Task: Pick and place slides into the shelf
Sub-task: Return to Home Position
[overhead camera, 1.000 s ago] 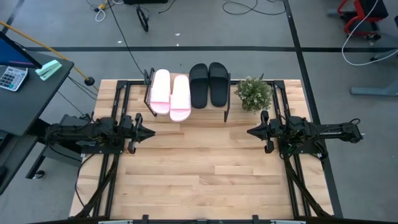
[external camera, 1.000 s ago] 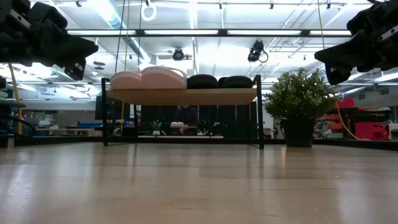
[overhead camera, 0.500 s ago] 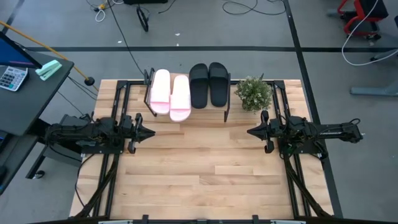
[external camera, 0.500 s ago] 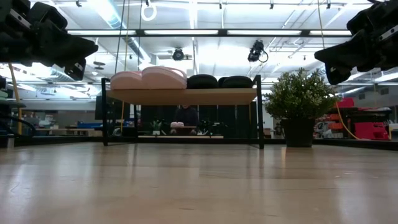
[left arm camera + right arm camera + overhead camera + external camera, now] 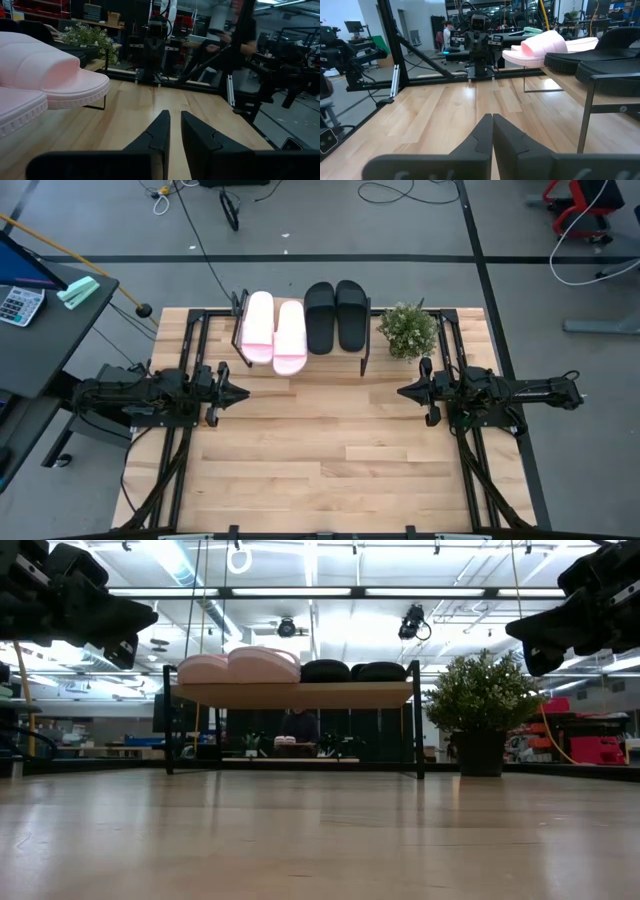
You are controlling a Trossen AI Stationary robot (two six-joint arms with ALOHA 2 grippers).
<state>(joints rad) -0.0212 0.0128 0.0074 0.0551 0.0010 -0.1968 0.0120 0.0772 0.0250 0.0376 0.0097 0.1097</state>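
Note:
All the slides lie sole-down, side by side, on the shelf (image 5: 300,330) at the table's far edge. The pale pink pair (image 5: 273,332) is on its left and the black pair (image 5: 335,316) on its right. In the low view the pink (image 5: 235,665) and black (image 5: 350,670) slides sit on the wood plank (image 5: 300,694). The right-hand pink slide (image 5: 55,70) overhangs the plank's near edge. My left gripper (image 5: 240,392) hovers slightly open near the shelf's left end, pointing right. My right gripper (image 5: 403,392) hovers shut below the plant, pointing left. Neither holds anything.
A small potted plant (image 5: 408,330) stands just right of the shelf, close to my right gripper. Bare wooden tabletop (image 5: 320,450) stretches between the arms and toward the near edge. A person (image 5: 245,30) stands in the room beyond the table, and a desk (image 5: 40,310) is off its left.

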